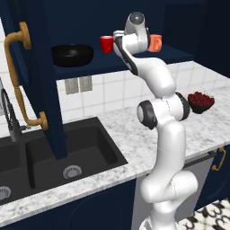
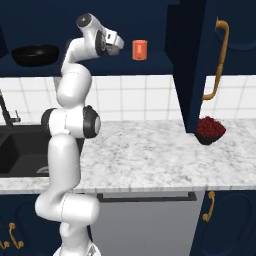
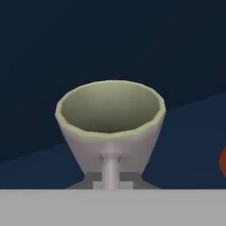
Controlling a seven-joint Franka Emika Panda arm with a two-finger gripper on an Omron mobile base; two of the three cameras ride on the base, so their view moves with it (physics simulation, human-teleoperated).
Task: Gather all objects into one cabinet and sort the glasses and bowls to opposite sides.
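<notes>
Hand view: pale grey cup [image 3: 110,119] sits dead ahead of the gripper [image 3: 111,183], mouth open toward the camera, rim flared, body narrowing toward the fingers.
Gripper state: jaws drawn narrow, closed on the handle of the pale grey cup; the handle lies against the cup's outer wall.
Cup support: dark navy shelf surface runs behind and beneath the cup; whether the cup base touches it cannot be told.
Left base view, gripper: hand [image 1: 120,38] is raised to the inner shelf [image 1: 112,65] of the cabinet [image 1: 40,81], between the red cup [image 1: 106,44] and the orange mug [image 1: 155,43].
Red cup: upright on the shelf, just beside the gripper.
Orange mug: on the shelf on the other side of the gripper, partly hidden by the arm; in the right base view it [image 2: 140,50] stands just beyond the hand [image 2: 117,42].
Black bowl: [image 1: 72,55] on the same shelf, beyond the red cup, well apart from the gripper.
Cabinet door: [image 1: 27,76] open, brass handle [image 1: 18,76] facing out.
</notes>
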